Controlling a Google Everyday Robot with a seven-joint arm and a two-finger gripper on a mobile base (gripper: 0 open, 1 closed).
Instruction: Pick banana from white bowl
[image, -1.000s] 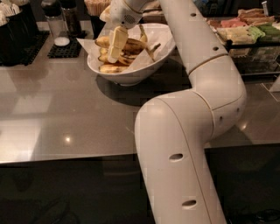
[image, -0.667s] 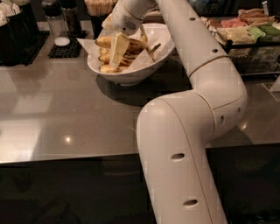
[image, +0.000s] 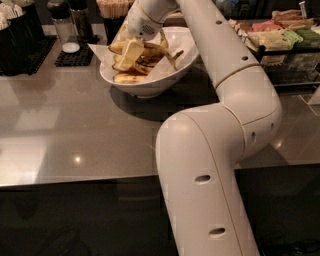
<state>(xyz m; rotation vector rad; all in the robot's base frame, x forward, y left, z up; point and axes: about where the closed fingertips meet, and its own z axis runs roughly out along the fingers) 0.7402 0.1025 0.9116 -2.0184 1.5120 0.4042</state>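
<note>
The white bowl (image: 152, 88) stands at the back of the grey counter, lined with white paper (image: 98, 49). It holds several overripe, brown-spotted bananas. The longest, dark-streaked banana (image: 150, 50) lies across the middle, and a shorter one (image: 129, 78) lies at the near rim. My gripper (image: 129, 53) reaches down into the bowl from above and rests on the left part of the pile, right at the long banana's left end. My arm covers the bowl's back right.
Black containers (image: 17, 30), a shaker bottle (image: 62, 20) on a black mat (image: 75, 56) and a cup of sticks (image: 115, 10) stand behind the bowl on the left. A rack of coloured packets (image: 282, 37) is at the right. The counter (image: 75, 130) ends at a front edge.
The gripper has sunk slightly deeper into the bowl and shifted a little to the left over the bananas. The bowl has not moved.
</note>
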